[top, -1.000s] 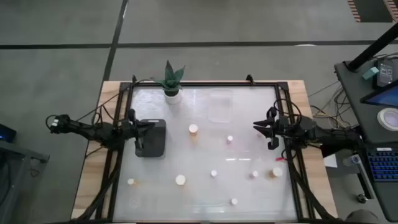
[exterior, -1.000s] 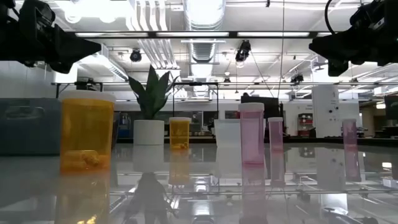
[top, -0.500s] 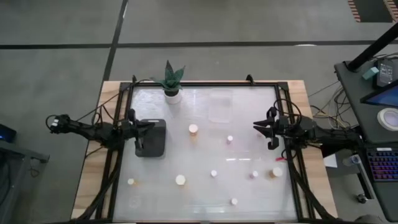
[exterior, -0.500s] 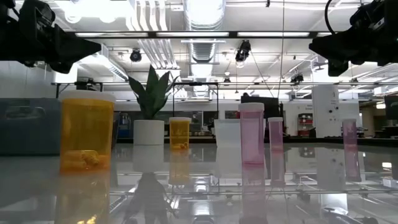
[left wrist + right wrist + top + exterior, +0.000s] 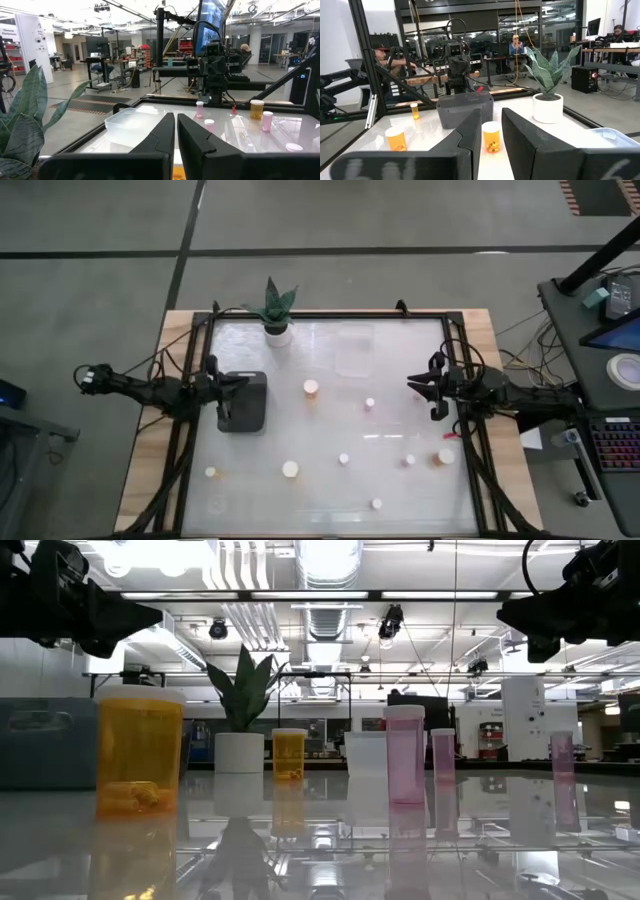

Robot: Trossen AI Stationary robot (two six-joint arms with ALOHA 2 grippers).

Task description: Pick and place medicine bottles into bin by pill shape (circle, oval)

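Left fingers clenched, right partly open, both empty — left fingers [image 5: 227,393] over dark bin [image 5: 247,401], right fingers [image 5: 422,386] raised at table edge.

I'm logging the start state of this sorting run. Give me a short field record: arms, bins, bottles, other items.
left gripper: jaws shut, holding nothing, above the dark bin
right gripper: jaws partly open, holding nothing, at the table's right edge
clear tray: far side of the table, no bottles in it
medicine bottles: nine standing loose on the table, e.g. orange bottle; none binned
other: potted plant at far edge
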